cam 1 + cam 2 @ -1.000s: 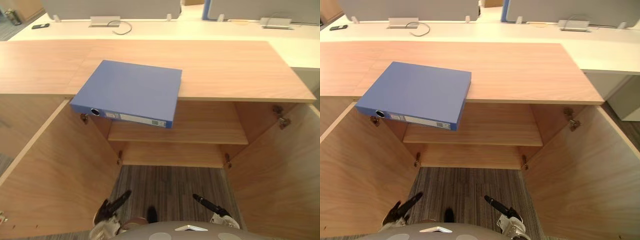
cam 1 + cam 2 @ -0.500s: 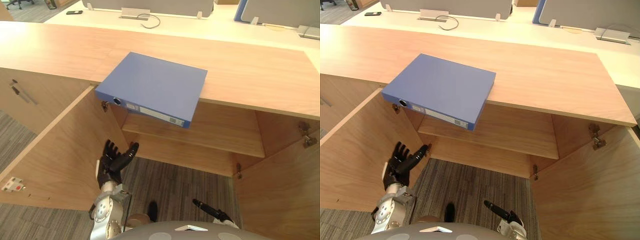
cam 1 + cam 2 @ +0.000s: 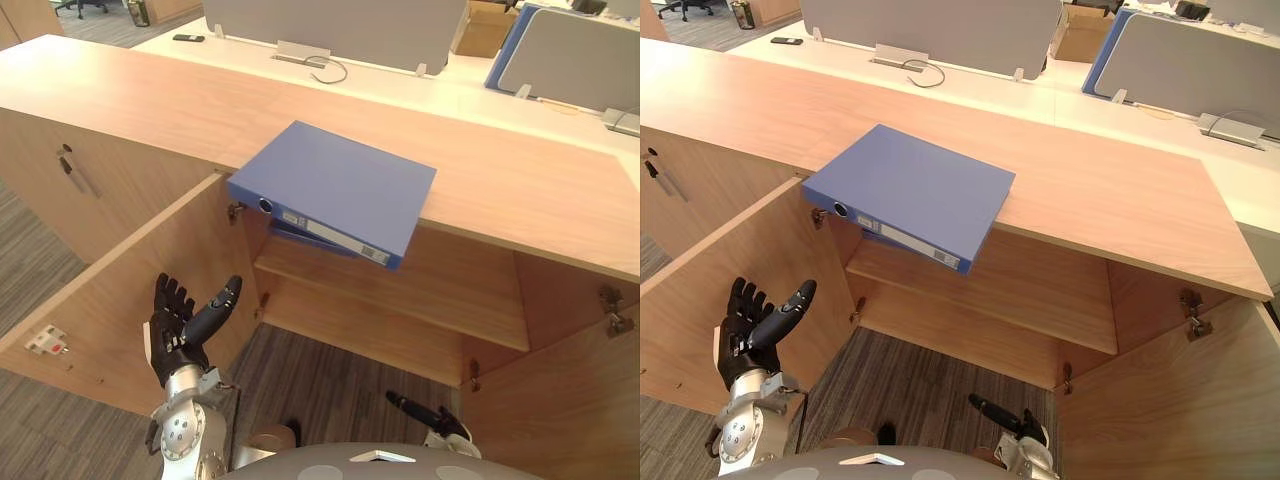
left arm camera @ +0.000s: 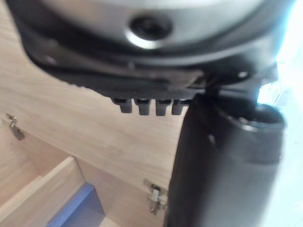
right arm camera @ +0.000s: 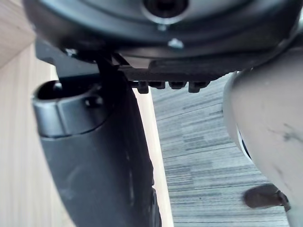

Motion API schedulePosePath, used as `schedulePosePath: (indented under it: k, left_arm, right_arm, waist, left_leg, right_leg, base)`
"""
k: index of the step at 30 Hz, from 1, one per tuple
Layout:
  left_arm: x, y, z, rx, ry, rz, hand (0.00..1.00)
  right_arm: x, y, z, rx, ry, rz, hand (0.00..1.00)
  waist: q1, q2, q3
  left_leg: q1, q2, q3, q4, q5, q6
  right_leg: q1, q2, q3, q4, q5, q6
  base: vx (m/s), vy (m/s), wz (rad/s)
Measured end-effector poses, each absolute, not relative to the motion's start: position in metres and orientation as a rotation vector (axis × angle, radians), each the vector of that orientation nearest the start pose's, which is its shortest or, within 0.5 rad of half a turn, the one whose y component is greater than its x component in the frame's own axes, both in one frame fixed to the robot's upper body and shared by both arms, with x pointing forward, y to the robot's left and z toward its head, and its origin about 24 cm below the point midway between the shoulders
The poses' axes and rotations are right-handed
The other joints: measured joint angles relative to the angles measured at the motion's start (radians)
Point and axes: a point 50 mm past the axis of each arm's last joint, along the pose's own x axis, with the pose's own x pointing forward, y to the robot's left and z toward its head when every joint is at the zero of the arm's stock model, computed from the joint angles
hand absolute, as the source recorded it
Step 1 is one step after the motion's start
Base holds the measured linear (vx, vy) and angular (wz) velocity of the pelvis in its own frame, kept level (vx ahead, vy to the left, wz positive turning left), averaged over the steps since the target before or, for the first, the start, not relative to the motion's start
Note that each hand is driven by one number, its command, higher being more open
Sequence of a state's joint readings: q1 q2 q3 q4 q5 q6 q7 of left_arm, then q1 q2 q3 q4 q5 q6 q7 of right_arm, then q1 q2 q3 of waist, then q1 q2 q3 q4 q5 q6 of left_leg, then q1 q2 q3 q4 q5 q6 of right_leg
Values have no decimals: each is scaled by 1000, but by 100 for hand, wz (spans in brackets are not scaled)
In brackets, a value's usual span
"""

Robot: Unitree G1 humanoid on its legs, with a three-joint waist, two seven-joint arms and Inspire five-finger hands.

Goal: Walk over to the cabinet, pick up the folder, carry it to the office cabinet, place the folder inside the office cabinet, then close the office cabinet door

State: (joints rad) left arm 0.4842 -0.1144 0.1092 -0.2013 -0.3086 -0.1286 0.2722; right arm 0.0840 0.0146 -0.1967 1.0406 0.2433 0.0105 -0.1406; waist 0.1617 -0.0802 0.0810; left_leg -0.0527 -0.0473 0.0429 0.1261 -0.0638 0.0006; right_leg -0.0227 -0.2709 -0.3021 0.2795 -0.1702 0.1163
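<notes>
Dark and empty, the left hand (image 3: 183,322) stands upright with its fingers straight and spread, closed on nothing. Just past its fingertips is the inner face of the open left door (image 3: 110,300). Higher than the hand, and further forward towards its thumb side, the blue folder (image 3: 340,185) lies flat on the wooden cabinet top (image 3: 140,95). Its spine end juts out over the front edge, above the shelf (image 3: 400,300). Well off to the other side and lower down, the right hand (image 3: 428,416) hangs with its fingers relaxed, also empty.

The step in hand looks like the pick-up: the folder is untouched, though another blue one is already inside. The next move likely calls for the left hand to rise up and inward to the overhanging spine. There fingers can slip beneath and the thumb can press on the cover. The right hand may need to come up and steady the far side, since the folder is broad and could tip off the edge.
</notes>
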Motion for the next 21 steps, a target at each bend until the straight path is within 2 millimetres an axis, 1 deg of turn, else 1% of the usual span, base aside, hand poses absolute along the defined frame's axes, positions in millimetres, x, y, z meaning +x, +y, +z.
schedulePosePath:
  k: [1, 2, 3, 5, 6, 7, 8, 9, 10, 11, 12, 13, 14, 16, 17, 18, 20, 21]
  left_arm:
    - [140, 198, -4, -331, 164, 594, 100]
    - [140, 196, -6, -326, 180, 586, 100]
    - [140, 194, -5, -284, 181, 580, 100]
    - [141, 195, -3, -208, 177, 589, 100]
    - [141, 196, -2, -156, 176, 603, 100]
    - [141, 196, -1, -114, 174, 611, 100]
    - [141, 197, 1, -25, 168, 633, 100]
    - [141, 198, 3, 21, 161, 644, 100]
    - [142, 199, 11, 104, 130, 672, 100]
    - [144, 200, 23, 173, 72, 701, 100]
    - [146, 199, 30, 205, 38, 712, 100]
    - [150, 197, 44, 265, -38, 725, 100]
    - [156, 190, 58, 326, -123, 716, 100]
    - [165, 178, 75, 388, -236, 659, 100]
    - [172, 167, 86, 438, -319, 600, 100]
    - [174, 165, 90, 470, -348, 586, 100]
    - [175, 159, 97, 561, -414, 573, 100]
    - [175, 159, 97, 597, -424, 583, 100]
  right_arm:
    - [89, -177, -166, 249, 1130, -448, 100]
    - [89, -179, -165, 240, 1130, -441, 100]
    - [89, -179, -165, 236, 1133, -440, 100]
    - [88, -178, -166, 235, 1136, -438, 100]
    - [87, -177, -166, 237, 1143, -440, 100]
    - [87, -177, -166, 236, 1145, -442, 100]
    - [85, -176, -167, 231, 1153, -453, 100]
    - [85, -176, -167, 232, 1156, -458, 100]
    - [86, -174, -167, 231, 1157, -464, 100]
    - [85, -170, -168, 234, 1171, -469, 100]
    - [84, -168, -169, 240, 1177, -470, 100]
    - [84, -163, -169, 247, 1184, -472, 100]
    - [85, -160, -169, 248, 1182, -472, 100]
    - [86, -153, -169, 260, 1182, -462, 100]
    - [92, -150, -169, 255, 1176, -435, 100]
    - [94, -150, -168, 253, 1171, -432, 100]
    - [97, -149, -168, 250, 1160, -430, 100]
    - [96, -150, -168, 247, 1162, -431, 100]
  waist:
    - [-3, 7, -7]
    - [-3, 24, -13]
    - [-1, 29, -18]
    - [0, 37, -27]
    - [1, 30, -35]
    - [1, 36, -39]
    - [2, 31, -42]
    - [5, 30, -42]
    - [12, 22, -46]
    - [24, 9, -49]
    - [28, 3, -53]
    - [35, -5, -55]
    - [42, -9, -57]
    - [56, -12, -59]
    - [53, -9, -63]
    - [51, -6, -64]
    - [27, 5, -67]
    - [23, 9, -69]
  left_leg:
    - [-11, 15, -17, 28, -13, -9]
    - [-12, 42, -26, 39, -19, -22]
    - [-13, 64, -36, 43, -14, -34]
    - [-12, 89, -58, 34, -10, -55]
    - [-12, 97, -76, 19, -2, -66]
    - [-10, 100, -83, 13, 1, -71]
    - [-9, 101, -98, 5, 3, -74]
    - [-8, 102, -105, 4, 3, -75]
    - [-6, 101, -120, -2, 3, -77]
    - [-3, 97, -131, -8, 4, -77]
    - [-5, 96, -135, -8, 4, -77]
    - [-5, 92, -147, -8, 4, -77]
    - [-6, 86, -154, -8, 4, -77]
    - [-10, 77, -158, -8, 4, -77]
    - [-10, 70, -161, -8, 5, -76]
    - [-11, 67, -160, -9, 5, -74]
    - [-15, 61, -159, -14, 11, -66]
    - [-14, 62, -156, -20, 13, -65]
  right_leg:
    - [26, 20, -23, -39, 26, 6]
    - [52, 53, -49, -80, 35, -4]
    - [65, 80, -69, -107, 40, -15]
    - [89, 113, -100, -142, 43, -25]
    - [105, 128, -120, -163, 46, -30]
    - [115, 134, -131, -171, 47, -31]
    - [126, 140, -147, -182, 47, -31]
    - [132, 142, -158, -184, 47, -31]
    - [141, 144, -172, -191, 47, -31]
    - [150, 145, -186, -199, 47, -30]
    - [151, 145, -189, -201, 48, -30]
    - [161, 144, -192, -208, 53, -23]
    - [169, 144, -192, -219, 57, -21]
    - [174, 140, -191, -234, 57, -21]
    - [178, 136, -187, -243, 59, -19]
    - [179, 135, -184, -248, 60, -20]
    - [178, 134, -175, -266, 63, -24]
    - [172, 135, -164, -267, 65, -28]
  base:
    - [87, -328, 22]
    - [98, -308, 29]
    - [97, -294, 27]
    - [118, -239, 30]
    - [157, -215, 31]
    - [162, -168, 38]
    - [116, -106, 32]
    - [126, -90, 39]
    - [118, -50, 34]
    - [108, -38, 32]
    - [100, -12, 29]
    - [95, 26, 30]
    - [88, 37, 29]
    - [40, 29, 13]
    - [0, 0, 0]
    - [-19, 38, -3]
    - [-32, 30, -6]
    - [-27, 19, -14]
